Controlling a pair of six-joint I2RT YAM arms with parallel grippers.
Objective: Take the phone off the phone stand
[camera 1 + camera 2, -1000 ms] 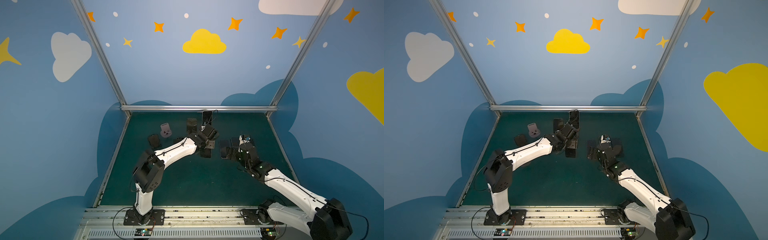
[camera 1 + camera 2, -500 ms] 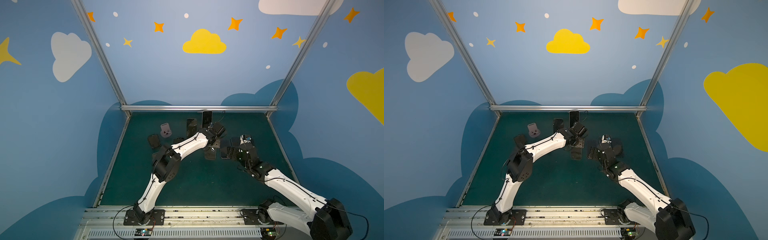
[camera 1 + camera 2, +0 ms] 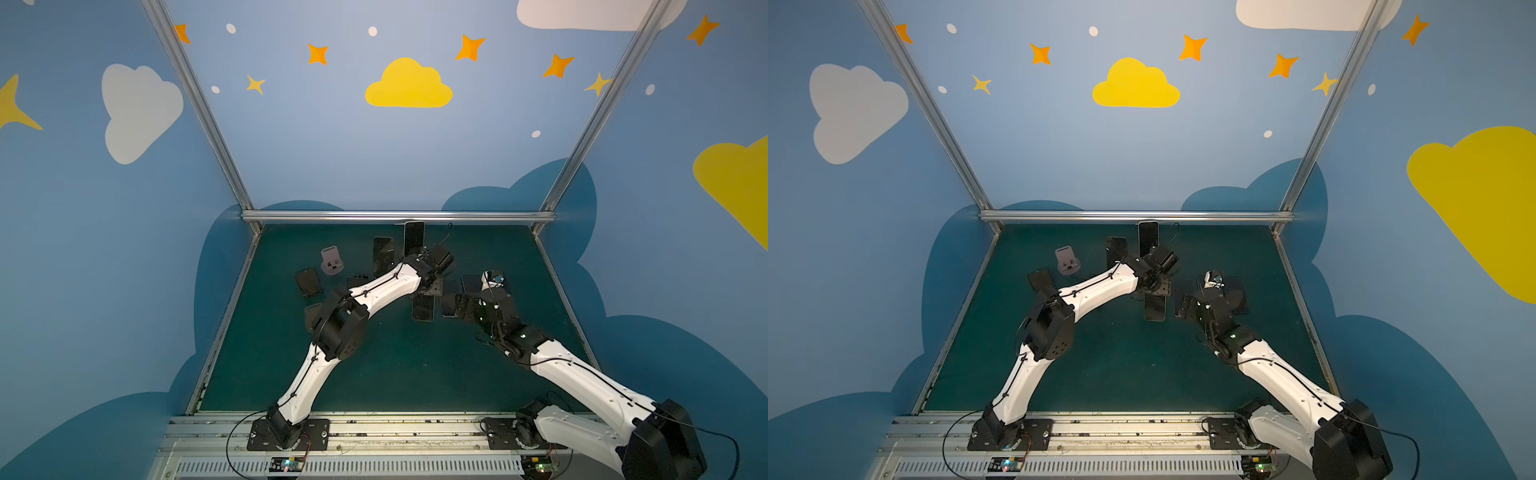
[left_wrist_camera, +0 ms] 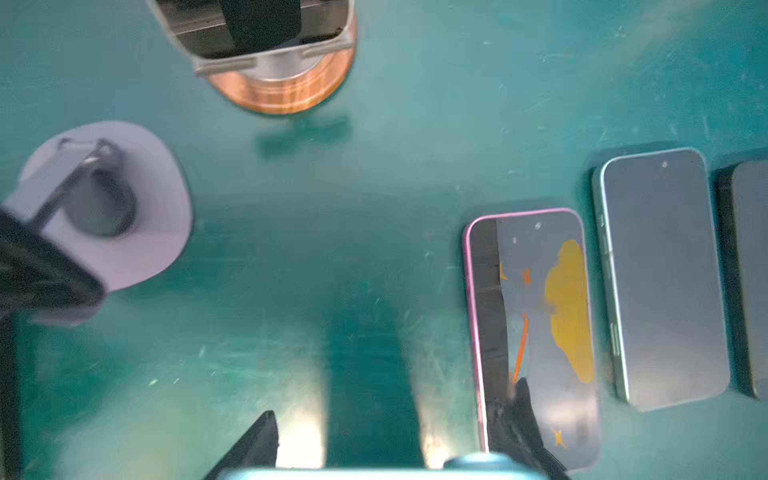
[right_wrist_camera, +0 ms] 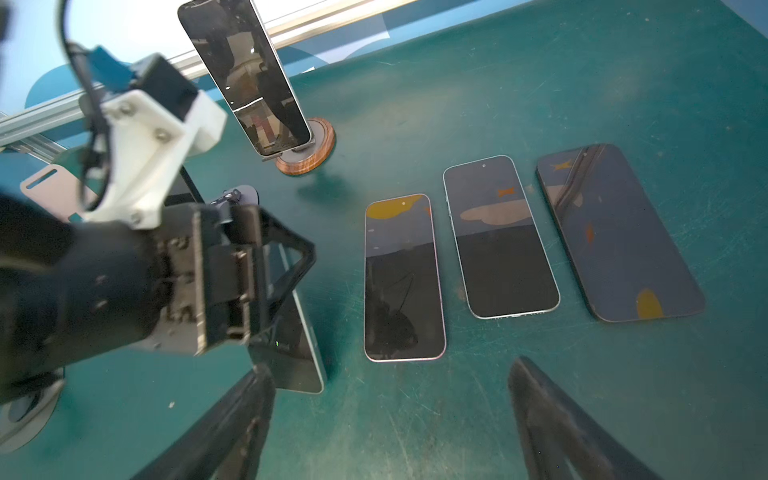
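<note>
My left gripper [image 3: 427, 289] is shut on a pale-blue-edged phone [image 3: 423, 309], seen in the right wrist view as a phone [image 5: 297, 353] that hangs tilted, its lower end close to the green mat. The left wrist view shows only its edge [image 4: 374, 473], between the fingertips [image 4: 268, 428]. An empty lilac phone stand [image 4: 124, 232] sits just beside it. At the back, a wooden-based stand [image 5: 307, 156] carries another dark phone [image 5: 245, 79]. My right gripper [image 5: 390, 370] is open and holds nothing, low over the mat to the right of the held phone.
Three phones lie flat in a row: pink-edged [image 5: 403, 278], silver-edged [image 5: 500, 237], dark [image 5: 615, 232]. Further left stand a propped phone [image 3: 383, 255], a pale empty stand [image 3: 331, 262] and a smaller propped phone [image 3: 307, 282]. A metal rail [image 3: 395, 216] bounds the back.
The left arm has stretched out, elbow swinging forward, and carried the held phone slightly right and nearer, towards the flat row. The right arm has stayed put.
</note>
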